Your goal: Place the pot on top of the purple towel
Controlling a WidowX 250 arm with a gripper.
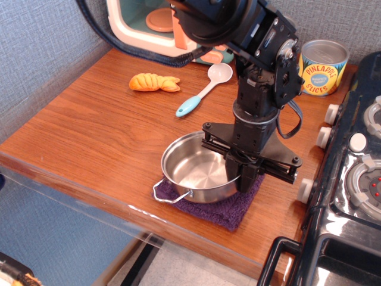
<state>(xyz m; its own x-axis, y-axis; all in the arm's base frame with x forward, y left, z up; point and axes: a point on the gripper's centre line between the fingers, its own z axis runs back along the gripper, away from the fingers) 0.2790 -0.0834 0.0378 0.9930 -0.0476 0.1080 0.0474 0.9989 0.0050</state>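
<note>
The shiny steel pot [193, 170] sits upright on the dark purple towel [235, 211] near the table's front edge. Its wire loop handle [169, 194] sticks out over the towel's left corner. The towel shows only around the pot's front and right. My gripper [245, 176] points straight down at the pot's right rim, with its dark fingers close together over the rim, one inside and one outside. The arm hides the pot's far right side and the second handle.
An orange toy pastry [154, 82] and a white spoon with a blue handle [204, 89] lie behind the pot. A pineapple can [321, 67] and a toy microwave [149, 24] stand at the back. A black stove [357, 179] borders the right side.
</note>
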